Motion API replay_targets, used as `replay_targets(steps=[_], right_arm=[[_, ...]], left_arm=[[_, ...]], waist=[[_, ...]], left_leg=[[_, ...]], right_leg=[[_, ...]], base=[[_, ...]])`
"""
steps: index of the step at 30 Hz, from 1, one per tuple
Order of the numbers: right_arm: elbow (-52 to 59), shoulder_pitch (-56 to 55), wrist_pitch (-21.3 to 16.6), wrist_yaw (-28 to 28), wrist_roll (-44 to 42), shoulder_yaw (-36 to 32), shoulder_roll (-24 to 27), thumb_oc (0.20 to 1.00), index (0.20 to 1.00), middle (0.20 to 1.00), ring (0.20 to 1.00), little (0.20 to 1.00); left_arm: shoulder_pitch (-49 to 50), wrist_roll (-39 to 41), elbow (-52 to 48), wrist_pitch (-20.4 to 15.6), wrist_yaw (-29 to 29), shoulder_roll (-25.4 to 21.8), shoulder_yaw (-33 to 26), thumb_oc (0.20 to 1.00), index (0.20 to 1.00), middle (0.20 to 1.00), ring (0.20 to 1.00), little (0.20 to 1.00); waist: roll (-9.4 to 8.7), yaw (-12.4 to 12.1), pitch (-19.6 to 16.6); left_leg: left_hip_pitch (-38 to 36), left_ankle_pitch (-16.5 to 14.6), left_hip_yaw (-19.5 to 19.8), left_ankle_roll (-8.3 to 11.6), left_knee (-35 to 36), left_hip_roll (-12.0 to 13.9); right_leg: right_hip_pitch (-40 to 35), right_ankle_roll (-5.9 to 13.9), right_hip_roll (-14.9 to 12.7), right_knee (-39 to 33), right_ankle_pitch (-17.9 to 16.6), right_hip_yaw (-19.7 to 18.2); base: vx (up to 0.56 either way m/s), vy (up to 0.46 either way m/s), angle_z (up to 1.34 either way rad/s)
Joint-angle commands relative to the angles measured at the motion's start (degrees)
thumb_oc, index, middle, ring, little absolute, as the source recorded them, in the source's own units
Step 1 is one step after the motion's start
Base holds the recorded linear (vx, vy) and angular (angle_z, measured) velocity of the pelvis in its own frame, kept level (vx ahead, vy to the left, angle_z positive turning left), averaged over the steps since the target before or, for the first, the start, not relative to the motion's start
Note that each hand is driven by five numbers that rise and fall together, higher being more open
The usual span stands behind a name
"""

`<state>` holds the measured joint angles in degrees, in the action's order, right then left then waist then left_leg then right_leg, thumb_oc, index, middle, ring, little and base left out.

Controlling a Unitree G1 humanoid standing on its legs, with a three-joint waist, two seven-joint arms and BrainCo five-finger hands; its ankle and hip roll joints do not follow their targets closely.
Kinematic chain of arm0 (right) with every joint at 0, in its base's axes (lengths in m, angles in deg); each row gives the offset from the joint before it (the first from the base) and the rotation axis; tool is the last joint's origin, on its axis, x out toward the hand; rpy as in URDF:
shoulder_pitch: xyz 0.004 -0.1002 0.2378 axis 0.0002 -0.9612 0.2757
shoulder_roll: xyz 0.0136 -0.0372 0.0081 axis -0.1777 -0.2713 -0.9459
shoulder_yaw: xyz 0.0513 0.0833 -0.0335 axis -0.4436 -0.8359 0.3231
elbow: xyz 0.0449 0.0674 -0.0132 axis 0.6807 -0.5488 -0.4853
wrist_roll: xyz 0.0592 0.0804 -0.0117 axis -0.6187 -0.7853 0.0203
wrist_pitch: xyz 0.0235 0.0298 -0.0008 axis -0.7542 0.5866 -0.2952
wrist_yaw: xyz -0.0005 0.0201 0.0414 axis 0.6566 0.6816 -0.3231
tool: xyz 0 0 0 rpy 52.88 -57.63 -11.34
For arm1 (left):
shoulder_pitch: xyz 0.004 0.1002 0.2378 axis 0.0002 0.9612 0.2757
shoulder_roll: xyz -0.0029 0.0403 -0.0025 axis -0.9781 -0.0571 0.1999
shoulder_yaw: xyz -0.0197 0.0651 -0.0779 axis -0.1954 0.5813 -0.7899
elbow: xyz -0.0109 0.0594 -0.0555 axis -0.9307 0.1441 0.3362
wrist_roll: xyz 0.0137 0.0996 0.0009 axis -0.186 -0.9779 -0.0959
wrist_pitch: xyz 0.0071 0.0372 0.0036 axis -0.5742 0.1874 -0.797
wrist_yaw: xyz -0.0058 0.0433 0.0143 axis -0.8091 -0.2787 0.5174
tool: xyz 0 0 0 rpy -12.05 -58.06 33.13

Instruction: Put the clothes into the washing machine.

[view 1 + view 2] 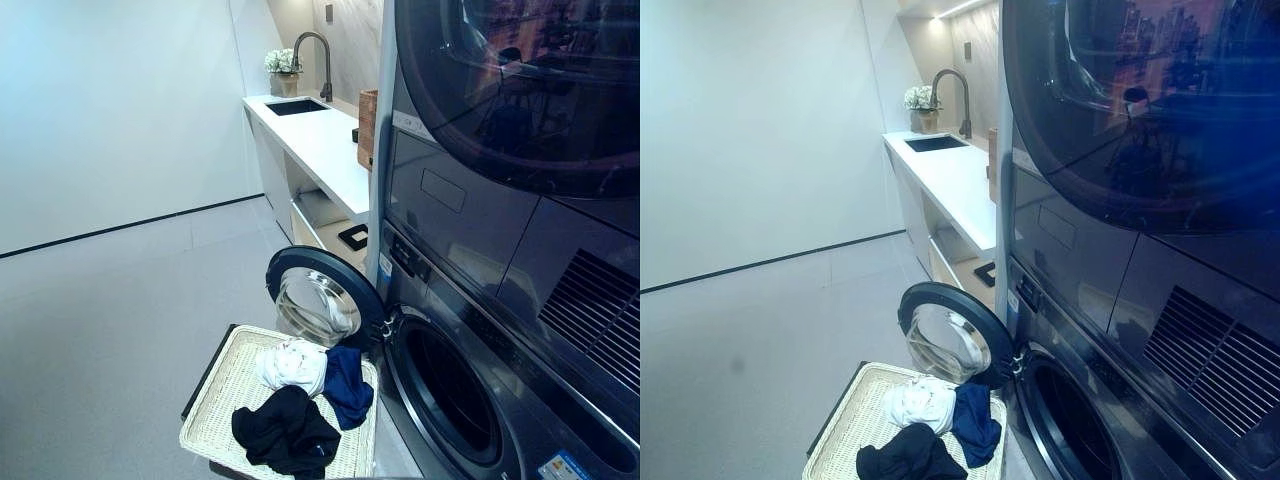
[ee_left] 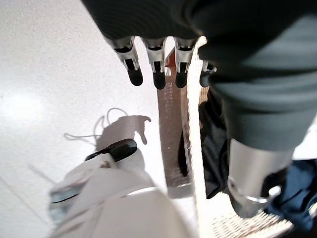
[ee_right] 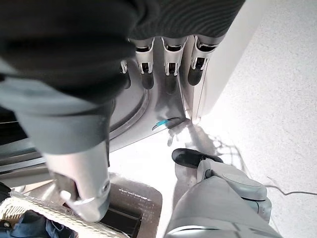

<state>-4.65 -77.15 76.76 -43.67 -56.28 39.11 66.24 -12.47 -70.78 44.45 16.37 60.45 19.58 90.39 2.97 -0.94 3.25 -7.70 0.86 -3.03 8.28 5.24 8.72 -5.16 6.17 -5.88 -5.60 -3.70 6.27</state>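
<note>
A pale woven basket (image 1: 215,400) stands on a dark stand beside the washing machine (image 1: 445,395). In it lie a white garment (image 1: 290,365), a navy garment (image 1: 345,385) and a black garment (image 1: 285,435). The machine's round door (image 1: 320,300) is swung open toward the basket, and the drum looks dark. My left hand (image 2: 158,74) hangs above the basket's rim (image 2: 195,163) with straight fingers and holds nothing; the black garment (image 2: 215,148) lies below it. My right hand (image 3: 168,69) hangs open before the machine's lower front (image 3: 133,109), empty as well.
A dark dryer (image 1: 510,90) is stacked over the washer. Behind runs a white counter (image 1: 320,150) with a sink (image 1: 297,106), a tap (image 1: 318,60), a flower pot (image 1: 282,70) and a wicker basket (image 1: 367,125). Grey floor (image 1: 110,320) spreads out to the left.
</note>
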Motion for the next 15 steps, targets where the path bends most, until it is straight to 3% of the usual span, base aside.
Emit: replay_targets(steps=[1, 2, 6, 9, 13, 15], right_arm=[[-0.4, 6.7, -2.4, 0.7, -3.4, 1.4, -0.2, 1.000, 1.000, 1.000, 1.000, 1.000], [0.0, 7.9, -3.3, 1.5, -5.2, 1.6, -0.1, 1.000, 1.000, 1.000, 1.000, 1.000], [1.1, 10.3, -4.7, 2.4, -7.7, 1.8, 0.6, 1.000, 1.000, 1.000, 1.000, 1.000], [2.9, 15.5, -6.3, 4.1, -11.4, 2.8, 2.1, 1.000, 1.000, 1.000, 1.000, 1.000], [3.9, 19.3, -6.4, 3.9, -12.4, 3.2, 3.7, 1.000, 1.000, 1.000, 1.000, 1.000], [4.6, 22.7, -7.0, 3.2, -13.4, 4.2, 5.1, 1.000, 1.000, 1.000, 1.000, 1.000]], left_arm=[[-8.4, 6.4, -1.4, -6.8, 7.4, -1.9, 0.2, 1.000, 1.000, 1.000, 1.000, 1.000], [-9.8, 6.6, -2.4, -10.0, 10.6, -2.0, 0.0, 1.000, 1.000, 1.000, 1.000, 1.000], [-12.3, 7.1, -5.5, -13.8, 15.6, -2.4, -0.4, 1.000, 1.000, 1.000, 1.000, 1.000], [-17.5, 7.2, -9.6, -17.1, 24.1, -3.3, -0.2, 1.000, 1.000, 1.000, 1.000, 1.000], [-21.1, 5.5, -12.1, -18.6, 30.7, -4.4, -0.1, 1.000, 1.000, 1.000, 1.000, 1.000], [-24.9, 1.6, -14.9, -18.5, 38.6, -5.7, 0.3, 1.000, 1.000, 1.000, 1.000, 1.000]], waist=[[-3.10, -1.5, 6.9], [-2.95, -1.6, 8.7], [-2.60, -1.6, 12.2], [-2.14, -1.4, 17.6], [-2.11, -1.2, 20.7], [-2.67, -1.5, 23.6]], left_leg=[[0.7, -1.3, -2.4, -3.27, -0.2, -2.1], [2.4, -1.0, -1.9, -3.40, -0.2, -2.4], [5.9, -0.3, -1.1, -3.55, -0.2, -2.8], [12.0, 1.3, 0.5, -3.97, -0.2, -4.0], [16.1, 2.5, 1.5, -3.92, -0.8, -4.3], [20.2, 2.9, 2.1, -3.69, -2.7, -4.7]], right_leg=[[2.2, 1.91, -2.2, 0.9, 0.2, -1.0], [3.9, 1.79, -2.1, 0.9, -0.2, -1.0], [7.6, 1.58, -1.9, 1.1, -1.1, -1.2], [14.4, 1.09, -1.3, 3.2, -1.9, -1.4], [19.6, 0.89, -1.1, 5.8, -2.1, -1.6], [23.6, 1.11, -1.1, 7.5, -2.6, -1.3]], base=[[-0.18, -0.028, 0.01], [-0.18, -0.026, 0.00], [-0.17, -0.009, 0.04], [-0.21, 0.015, 0.07], [-0.11, 0.016, -0.02], [-0.15, -0.017, -0.05]])
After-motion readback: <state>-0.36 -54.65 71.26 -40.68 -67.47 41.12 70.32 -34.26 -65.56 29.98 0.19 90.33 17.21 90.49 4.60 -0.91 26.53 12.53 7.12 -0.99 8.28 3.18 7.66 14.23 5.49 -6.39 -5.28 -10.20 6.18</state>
